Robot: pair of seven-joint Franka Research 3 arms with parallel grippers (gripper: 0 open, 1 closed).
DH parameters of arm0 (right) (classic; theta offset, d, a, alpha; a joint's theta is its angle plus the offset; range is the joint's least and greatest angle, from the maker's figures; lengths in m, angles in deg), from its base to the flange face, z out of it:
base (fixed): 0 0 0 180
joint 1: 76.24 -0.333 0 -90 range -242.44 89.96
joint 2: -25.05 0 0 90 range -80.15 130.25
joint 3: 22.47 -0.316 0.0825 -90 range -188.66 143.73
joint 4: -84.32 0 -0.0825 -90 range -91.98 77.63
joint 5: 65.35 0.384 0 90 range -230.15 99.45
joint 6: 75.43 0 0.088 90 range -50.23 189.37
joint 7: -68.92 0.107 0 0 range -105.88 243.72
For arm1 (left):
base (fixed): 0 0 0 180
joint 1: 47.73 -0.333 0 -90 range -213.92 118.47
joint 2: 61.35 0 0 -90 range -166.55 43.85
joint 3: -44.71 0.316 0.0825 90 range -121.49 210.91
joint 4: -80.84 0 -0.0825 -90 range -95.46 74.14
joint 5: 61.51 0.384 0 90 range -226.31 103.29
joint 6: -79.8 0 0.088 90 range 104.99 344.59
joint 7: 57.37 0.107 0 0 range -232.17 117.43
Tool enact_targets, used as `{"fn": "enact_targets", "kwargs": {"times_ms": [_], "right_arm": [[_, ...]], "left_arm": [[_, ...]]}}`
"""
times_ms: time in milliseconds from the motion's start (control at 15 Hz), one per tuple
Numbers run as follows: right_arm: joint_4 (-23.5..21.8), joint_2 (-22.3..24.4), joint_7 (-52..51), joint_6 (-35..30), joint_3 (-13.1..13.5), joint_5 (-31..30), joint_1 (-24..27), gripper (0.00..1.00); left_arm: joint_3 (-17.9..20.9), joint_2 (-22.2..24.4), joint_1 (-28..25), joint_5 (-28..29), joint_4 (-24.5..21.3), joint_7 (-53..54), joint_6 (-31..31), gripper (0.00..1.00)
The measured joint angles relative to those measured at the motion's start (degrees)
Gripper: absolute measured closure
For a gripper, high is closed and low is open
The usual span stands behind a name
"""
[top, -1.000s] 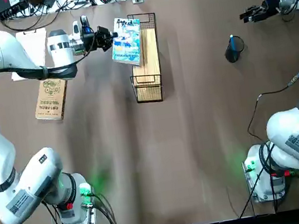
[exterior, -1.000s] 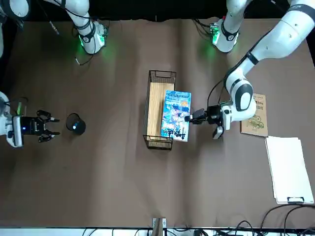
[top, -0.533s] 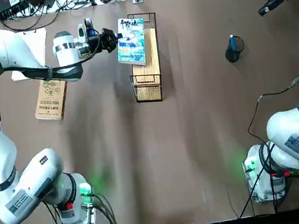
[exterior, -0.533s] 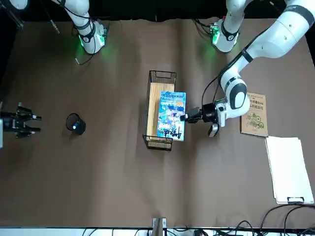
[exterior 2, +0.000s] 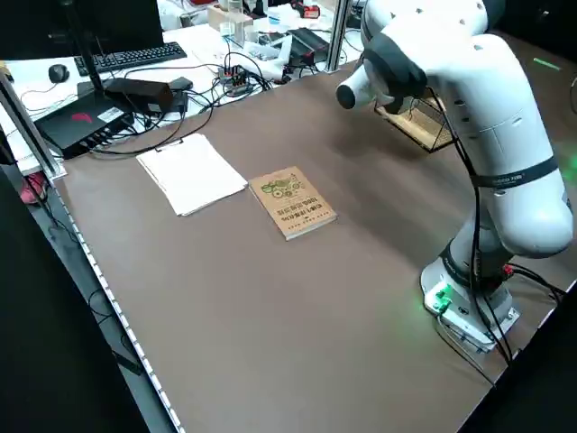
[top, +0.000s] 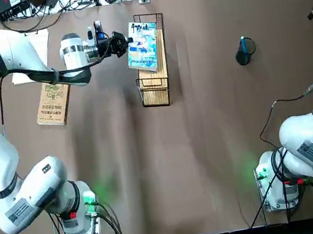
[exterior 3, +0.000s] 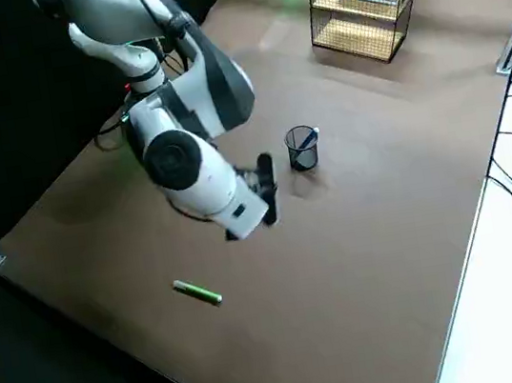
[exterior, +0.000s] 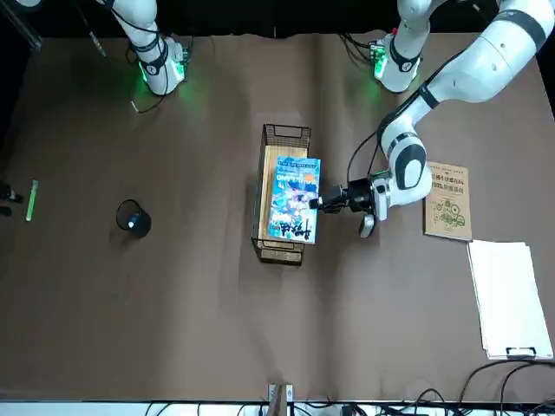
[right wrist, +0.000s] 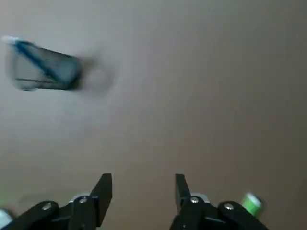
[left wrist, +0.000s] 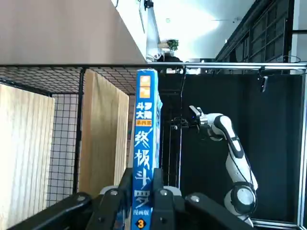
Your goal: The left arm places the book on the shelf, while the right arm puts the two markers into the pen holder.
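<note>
My left gripper is closed on the spine of the thin blue illustrated book, white Chinese lettering and an orange label on that spine, white patches on the cover. Book sits right between my fingers, out over the black wire mesh shelf with light wooden plank top, covering part of the plank. Compared with the earlier frames, book has shifted off the side and further over the plank. My right gripper is open, nothing between the fingers, above the table near the bright green marker; it has moved away from the cup since earlier. Blue marker leans inside the black cylindrical mesh pen holder. Green one lies on the brown table, apart from the pen holder. Tan kraft-brown book lies near white paper sheets.
</note>
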Motion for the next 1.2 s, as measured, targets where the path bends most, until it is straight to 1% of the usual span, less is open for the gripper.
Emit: {"fn": "enact_targets", "kwargs": {"times_ms": [133, 267, 467, 600, 667, 867, 933, 1133, 1200], "right_arm": [[-0.46, -0.49, 4.75, 5.66, 1.50, -2.69, 0.11, 0.39], [-1.75, -1.76, 7.80, 10.33, 2.11, -3.29, 0.26, 0.41], [-3.46, -5.85, 11.69, 16.17, 2.87, -3.98, 1.06, 0.41], [-3.51, -8.59, 14.61, 19.53, 4.12, -5.86, 1.60, 0.41], [-3.51, -9.29, 15.87, 20.30, 4.61, -7.06, 1.80, 0.41], [-3.49, -10.12, 17.48, 22.26, 5.12, -8.36, 2.30, 0.41], [-3.51, -10.63, 17.66, 23.07, 5.17, -8.38, 2.42, 0.41], [-3.62, -12.44, 18.65, 24.13, 5.23, -8.44, 2.52, 0.44], [-3.73, -12.91, 19.05, 24.18, 5.26, -8.48, 2.53, 0.51]], "left_arm": [[0.34, 0.00, 0.91, -0.44, 0.03, 0.00, 0.23, 0.80], [0.77, -0.02, 1.66, -0.90, 0.05, 0.26, 0.46, 0.80], [1.64, -0.07, 2.70, -3.73, 0.07, 3.70, 0.69, 0.81], [2.05, -0.09, 3.37, -5.69, 0.07, 6.08, 0.69, 0.81], [2.19, -0.10, 3.65, -6.08, 0.09, 6.69, 0.69, 0.75], [2.33, -0.11, 3.91, -6.25, 0.16, 7.02, 0.69, 0.48], [2.39, -0.11, 3.90, -6.25, 0.19, 7.05, 0.69, 0.44], [2.92, -0.11, 3.90, -6.25, 0.28, 7.65, 0.69, 0.42], [3.10, -0.11, 3.90, -6.25, 0.28, 7.95, 0.69, 0.38]]}}
